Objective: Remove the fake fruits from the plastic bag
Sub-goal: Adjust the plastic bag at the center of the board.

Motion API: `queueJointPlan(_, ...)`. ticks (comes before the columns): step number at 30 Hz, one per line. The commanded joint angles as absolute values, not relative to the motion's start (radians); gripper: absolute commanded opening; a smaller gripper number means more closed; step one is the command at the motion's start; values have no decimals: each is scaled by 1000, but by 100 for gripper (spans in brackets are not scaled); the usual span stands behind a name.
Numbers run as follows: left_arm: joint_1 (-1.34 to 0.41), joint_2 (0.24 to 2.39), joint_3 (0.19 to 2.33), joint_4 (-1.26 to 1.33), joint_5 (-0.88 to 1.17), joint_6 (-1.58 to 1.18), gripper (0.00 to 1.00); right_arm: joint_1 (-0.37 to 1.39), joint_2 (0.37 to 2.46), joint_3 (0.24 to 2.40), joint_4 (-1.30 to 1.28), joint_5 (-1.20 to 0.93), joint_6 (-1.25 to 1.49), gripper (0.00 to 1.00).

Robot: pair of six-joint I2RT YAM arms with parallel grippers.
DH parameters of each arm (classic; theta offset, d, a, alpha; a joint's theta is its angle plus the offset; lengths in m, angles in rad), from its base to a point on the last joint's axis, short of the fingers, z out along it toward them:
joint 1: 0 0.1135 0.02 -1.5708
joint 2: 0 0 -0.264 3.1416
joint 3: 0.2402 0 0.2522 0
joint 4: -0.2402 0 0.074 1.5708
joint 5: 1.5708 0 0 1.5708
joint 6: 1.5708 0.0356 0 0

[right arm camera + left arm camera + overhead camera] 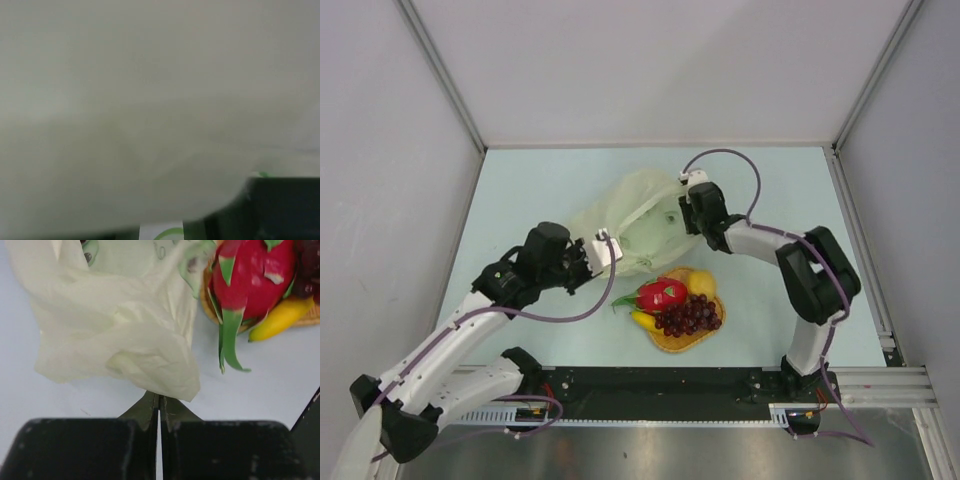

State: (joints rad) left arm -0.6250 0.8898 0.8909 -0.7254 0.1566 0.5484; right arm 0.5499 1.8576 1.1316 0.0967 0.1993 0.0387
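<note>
The plastic bag (628,222) lies crumpled at the table's middle and looks slack. My left gripper (609,251) is at its left edge. In the left wrist view the jaws (159,397) are shut, with a fold of the bag (110,325) at their tips. My right gripper (686,205) is pressed into the bag's right side. The bag (150,100) fills the right wrist view and hides the jaws. The dragon fruit (663,294) (250,275), lemon (701,283), banana (643,320) (280,317) and grape bunch (690,315) lie on the round orange mat (672,343).
The mat stands just in front of the bag, between the two arms. Grey walls close off the left, back and right of the pale table (520,200). A metal rail (880,375) runs along the near edge.
</note>
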Motion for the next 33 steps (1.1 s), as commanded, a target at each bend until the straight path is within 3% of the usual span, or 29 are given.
queueJointPlan(1, -618, 920, 975, -548, 227, 390, 0, 566, 1593, 1005, 38, 174, 64, 34)
queueJointPlan(5, -618, 937, 1044, -555, 375, 376, 0, 607, 1537, 954, 84, 100, 75, 33)
queueJointPlan(11, -620, 996, 1072, -554, 454, 399, 0, 586, 1663, 1015, 163, 138, 54, 36)
queueJointPlan(24, -618, 1049, 1083, -540, 574, 405, 0, 517, 1879, 1210, 227, 115, 113, 70)
queueJointPlan(33, -617, 1149, 1196, -529, 623, 439, 0, 444, 1976, 1335, 242, 236, 77, 71)
